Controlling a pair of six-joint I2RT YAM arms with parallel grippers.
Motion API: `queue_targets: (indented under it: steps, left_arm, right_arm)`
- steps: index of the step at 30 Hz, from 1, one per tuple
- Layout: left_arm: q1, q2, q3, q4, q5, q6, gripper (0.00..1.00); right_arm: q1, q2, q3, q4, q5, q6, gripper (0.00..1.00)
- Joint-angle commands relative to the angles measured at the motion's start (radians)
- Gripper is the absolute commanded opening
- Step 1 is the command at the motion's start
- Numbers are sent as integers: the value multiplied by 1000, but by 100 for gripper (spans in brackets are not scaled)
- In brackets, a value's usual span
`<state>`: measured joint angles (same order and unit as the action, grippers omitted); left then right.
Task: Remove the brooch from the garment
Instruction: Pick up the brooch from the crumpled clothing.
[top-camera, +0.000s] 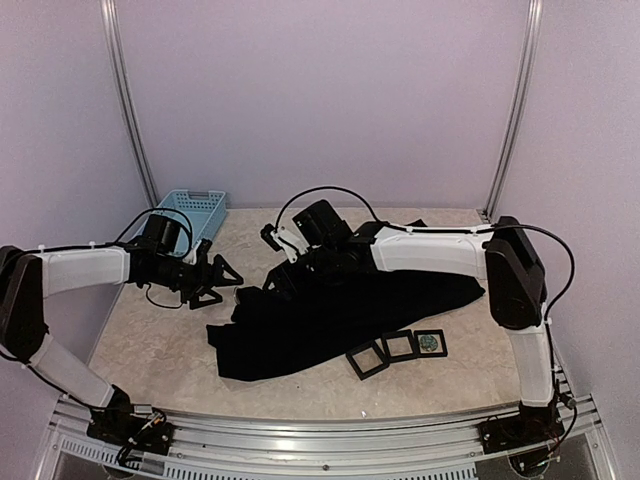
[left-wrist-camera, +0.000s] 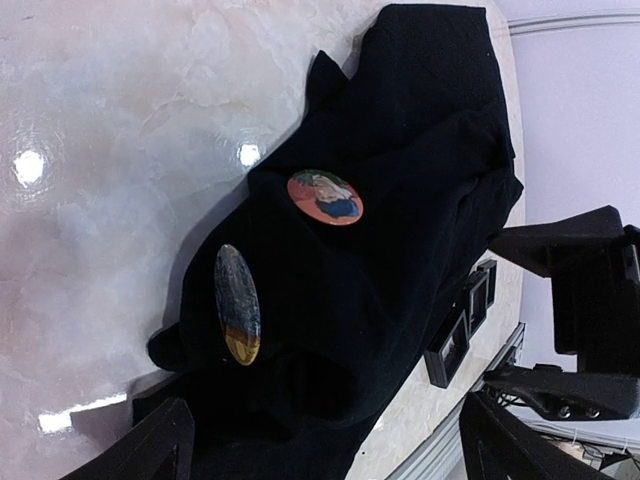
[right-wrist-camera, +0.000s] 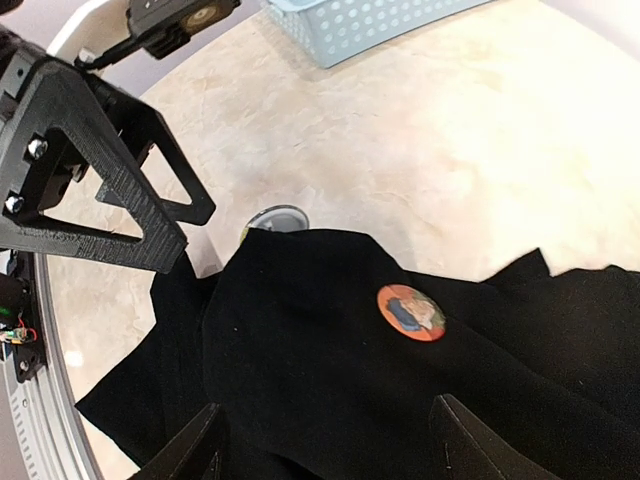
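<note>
The black garment (top-camera: 340, 318) lies crumpled on the marble table. Two brooches sit on its left end. One is a round orange brooch (left-wrist-camera: 325, 197) (right-wrist-camera: 411, 312). The other is an oval blue-and-yellow brooch (left-wrist-camera: 237, 304) at the fabric's edge, half hidden behind a fold in the right wrist view (right-wrist-camera: 278, 217). My left gripper (top-camera: 222, 283) (left-wrist-camera: 330, 462) is open just left of the garment, its fingers (right-wrist-camera: 120, 190) apart with nothing held. My right gripper (top-camera: 278, 282) (right-wrist-camera: 335, 452) hovers open over the fabric, a little short of the orange brooch.
A light-blue basket (top-camera: 192, 212) (right-wrist-camera: 370, 25) stands at the back left. Three small black square frames (top-camera: 398, 348) lie along the garment's front edge, the rightmost holding a greenish piece (top-camera: 430, 343). Metal rails run along the table's near edge.
</note>
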<state>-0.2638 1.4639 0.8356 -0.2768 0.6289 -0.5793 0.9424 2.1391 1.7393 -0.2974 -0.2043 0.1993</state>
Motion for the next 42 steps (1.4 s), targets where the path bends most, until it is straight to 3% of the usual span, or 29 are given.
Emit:
queue_targets:
  steps: [1,8,12,13,17,19,29,34,42]
  left_arm:
    - [9,1,12,-21,-18,8,89]
    - [8,-1,10,-25,-24,8,87]
    - [8,1,16,-39,-34,18,87]
    - [9,4,14,-38,-36,20,87]
    - [9,11,16,-31,-37,17,85]
    - [8,17,20,-26,-38,12,85]
    - [-22,82,84,-35,-25,40,83]
    - [-103,114,137,-95,-62,112,84]
    - [-181,131,180,-125,-132,105,80]
  right_arm:
    - [27,87,100,-47,-33,-78,69]
    - [56,235,272,-142,-25,-151,68]
    - [58,266,286,-155,-59,-161,61]
    - [58,266,282,-155,-66,-162,57]
    - [58,238,237,-141,-80,-157,16]
    - [58,210,178,-124,-78,-149,1]
    - [60,69,-63,-19,-107,-74,0]
    - [59,49,-101,26,-97,-7,0]
    - [59,12,-157,60,-82,16,0]
